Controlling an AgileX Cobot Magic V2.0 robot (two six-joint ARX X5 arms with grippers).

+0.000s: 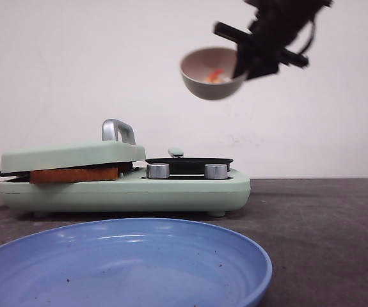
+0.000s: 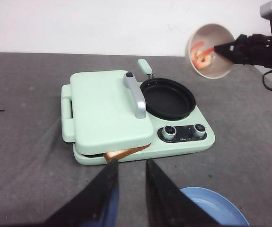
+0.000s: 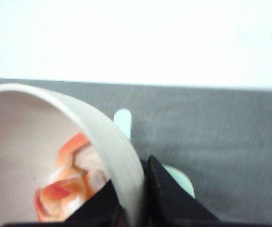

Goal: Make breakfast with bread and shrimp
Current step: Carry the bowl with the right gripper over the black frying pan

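My right gripper (image 1: 244,61) is shut on the rim of a beige bowl (image 1: 203,80), held tilted high above the black pan (image 1: 190,164). Orange-red shrimp (image 3: 65,189) lie inside the bowl, also visible as shrimp (image 2: 201,56) in the left wrist view. The bread (image 1: 75,174) shows as a brown crust edge under the shut lid (image 2: 107,109) of the mint-green breakfast maker (image 1: 171,195). My left gripper (image 2: 130,165) hovers open and empty well back from the maker.
A blue plate (image 1: 126,268) lies on the dark table in front of the maker. Two silver knobs (image 1: 158,171) sit on the maker's front, below the pan. A white wall stands behind the table.
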